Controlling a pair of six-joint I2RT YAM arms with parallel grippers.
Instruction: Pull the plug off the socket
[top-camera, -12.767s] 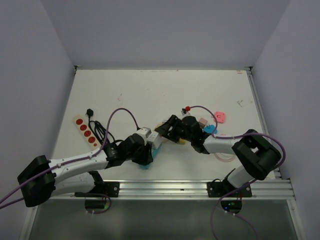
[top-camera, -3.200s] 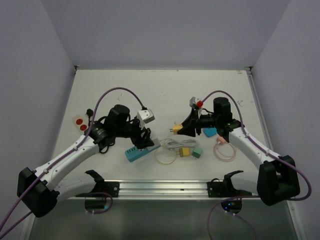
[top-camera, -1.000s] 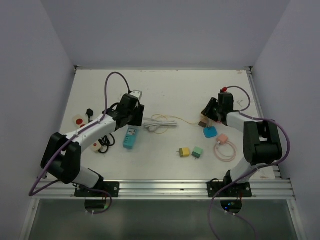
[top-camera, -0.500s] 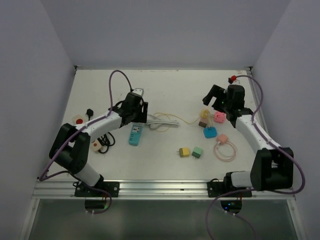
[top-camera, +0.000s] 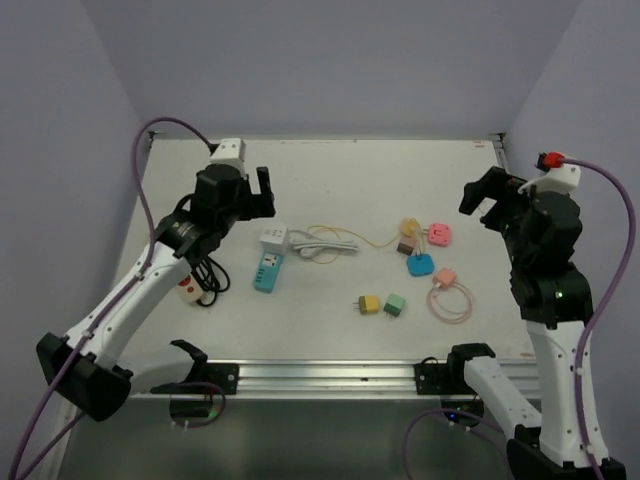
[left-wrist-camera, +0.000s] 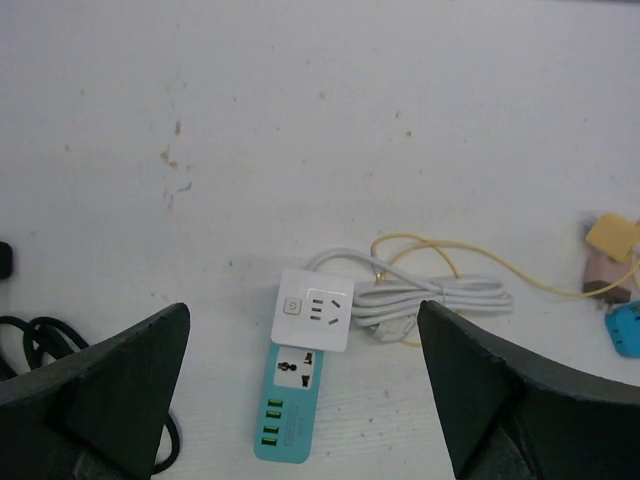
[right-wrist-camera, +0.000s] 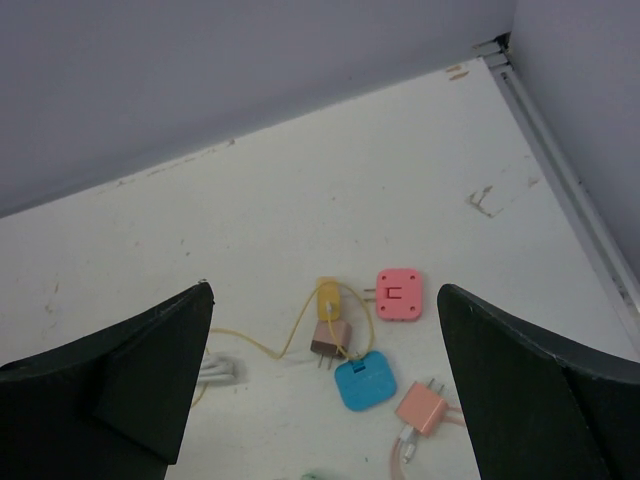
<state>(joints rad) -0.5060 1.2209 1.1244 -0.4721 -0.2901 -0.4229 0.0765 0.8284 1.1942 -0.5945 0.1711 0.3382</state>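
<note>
The socket is a teal power strip (top-camera: 265, 271) (left-wrist-camera: 297, 410) lying flat, with no plug in its visible outlets. A white cube socket (top-camera: 272, 238) (left-wrist-camera: 314, 310) overlaps its far end; I cannot tell whether the two are joined. The cube's coiled white cable (top-camera: 325, 245) (left-wrist-camera: 440, 298) lies to the right. Loose plugs lie apart: yellow (top-camera: 369, 304) and green (top-camera: 395, 304). My left gripper (top-camera: 252, 190) (left-wrist-camera: 303, 310) hangs open high above the strip. My right gripper (top-camera: 488, 196) (right-wrist-camera: 325, 290) is open above the right-hand plugs, holding nothing.
Right of centre lie a pink plug (right-wrist-camera: 401, 294), a yellow-and-brown plug pair (right-wrist-camera: 328, 340) on a yellow cord, a blue plug (right-wrist-camera: 365, 381) and a salmon plug (right-wrist-camera: 424, 407) with a looped pink cable (top-camera: 450, 298). A red-buttoned strip (top-camera: 186, 287) and black cable (top-camera: 202, 270) sit left.
Both arms have lifted up and back from the table, the left away from the teal strip and the right away from the plugs. Both grippers have opened wide.
</note>
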